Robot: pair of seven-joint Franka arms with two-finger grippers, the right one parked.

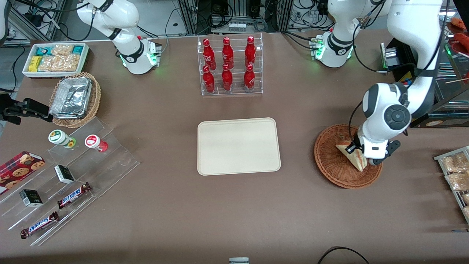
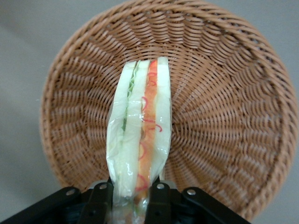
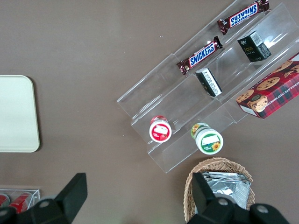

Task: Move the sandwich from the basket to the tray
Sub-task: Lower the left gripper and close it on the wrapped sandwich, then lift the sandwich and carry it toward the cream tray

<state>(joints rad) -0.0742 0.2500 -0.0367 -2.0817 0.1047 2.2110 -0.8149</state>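
Observation:
The sandwich [image 1: 352,155] is a plastic-wrapped wedge with red and light-green filling along its edge, over the reddish-brown wicker basket [image 1: 329,165] toward the working arm's end of the table. My left gripper [image 1: 362,158] is above the basket and shut on the sandwich. In the left wrist view the two black fingers [image 2: 100,200] clamp the sandwich [image 2: 140,140] at one end, with the basket [image 2: 224,116] under it. The cream-beige tray [image 1: 238,146] lies at the table's middle and also shows in the right wrist view [image 3: 14,114].
A clear rack of red bottles [image 1: 229,66] stands farther from the front camera than the tray. A tan basket of foil containers [image 1: 73,97], a white snack bin [image 1: 55,58] and a clear stepped display [image 1: 62,179] lie toward the parked arm's end. Snack packets [image 1: 454,172] lie beside the reddish basket.

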